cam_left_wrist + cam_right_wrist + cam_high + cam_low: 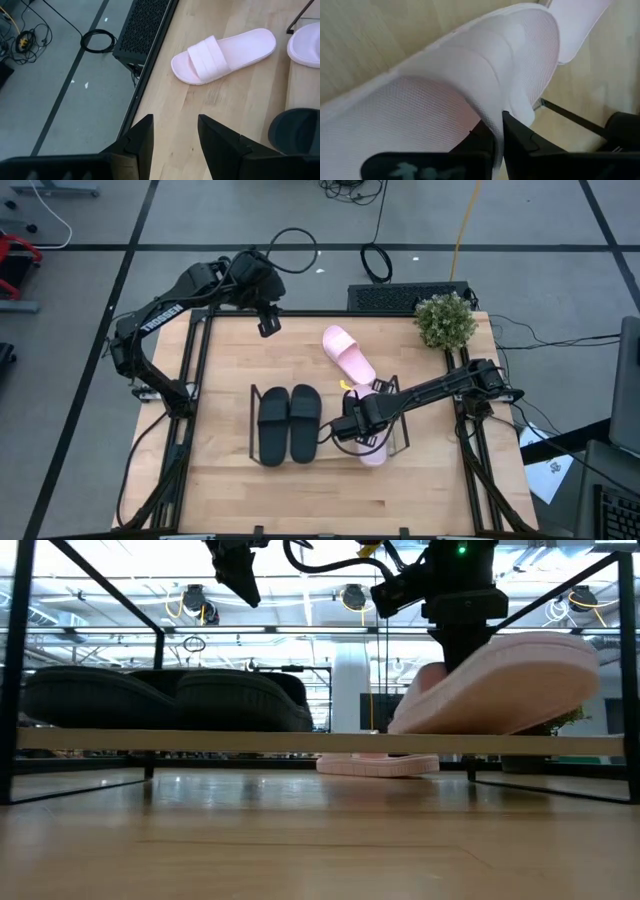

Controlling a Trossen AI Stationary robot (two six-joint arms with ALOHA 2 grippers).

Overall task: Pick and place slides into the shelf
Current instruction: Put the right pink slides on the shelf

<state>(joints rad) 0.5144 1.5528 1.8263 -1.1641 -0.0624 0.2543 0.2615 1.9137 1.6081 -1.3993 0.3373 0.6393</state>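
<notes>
While my left arm waits raised over the tabletop's (230, 480) far left corner, its tool (268, 324) hangs with fingers (140, 137) parted about halfway, holding and touching nothing.

On the shelf (252, 425), at its left end, the black pair (289, 423) sits side by side, touching, long axes running from the near edge to the far edge of the tabletop. I cannot tell for sure which way the toes point.

Right of them, my right tool (352, 430) is closed tight on the strap of a pink slide (500, 685), pinching the strap's edge between its fingers (517, 135). That slide is over the shelf's right part, its near end poking past the shelf's front. In the low view it is tilted, one end lifted and the other down at the clear deck.

The second pink slide (349, 354) lies flat on the bare wood behind the shelf, well apart from my left tool. Its long axis runs on a diagonal, from far left to near right, strap nearer the far-left end.
</notes>
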